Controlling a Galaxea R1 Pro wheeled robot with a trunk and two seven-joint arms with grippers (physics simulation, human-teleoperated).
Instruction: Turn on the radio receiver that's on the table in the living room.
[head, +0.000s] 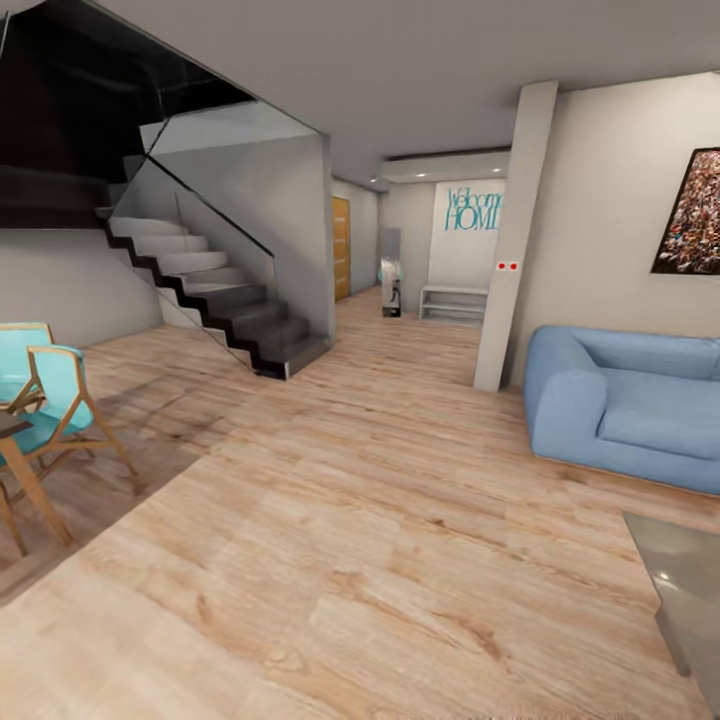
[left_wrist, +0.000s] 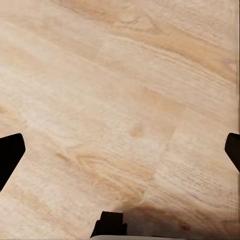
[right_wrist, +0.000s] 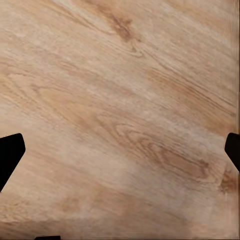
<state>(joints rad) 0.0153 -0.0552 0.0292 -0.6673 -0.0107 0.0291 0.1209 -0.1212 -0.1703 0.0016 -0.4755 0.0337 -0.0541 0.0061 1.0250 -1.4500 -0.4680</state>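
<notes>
Head view, approach phase. You are in transit across the living room: the pale, strongly grained wood-plank floor (head: 330, 560) fills the lower and central frame, and no manipulation has begun. At the lower right edge, a corner of the low table with a glossy grey reflective top (head: 690, 580) enters the frame; the red radio receiver cannot be seen on the part of it in view, so its place on the table cannot be told. Above that, at right centre, stands the light blue, softly rounded upholstered sofa (head: 625, 400), with a speckled dark-framed picture (head: 692, 215) on the matte off-white wall at upper right. At upper left rises a dark-stepped staircase with a glass balustrade (head: 215, 290); at left centre, a turquoise chair on a slim wooden frame (head: 55, 400).

Wrist views. Both cameras look down on bare planks. The left gripper (left_wrist: 120, 150) and right gripper (right_wrist: 120, 150) each show dark fingertips at opposite frame edges: both claws spread wide, holding nothing.

Judged next move: turn the base rightward and close on the table until the radio comes into sight.
</notes>
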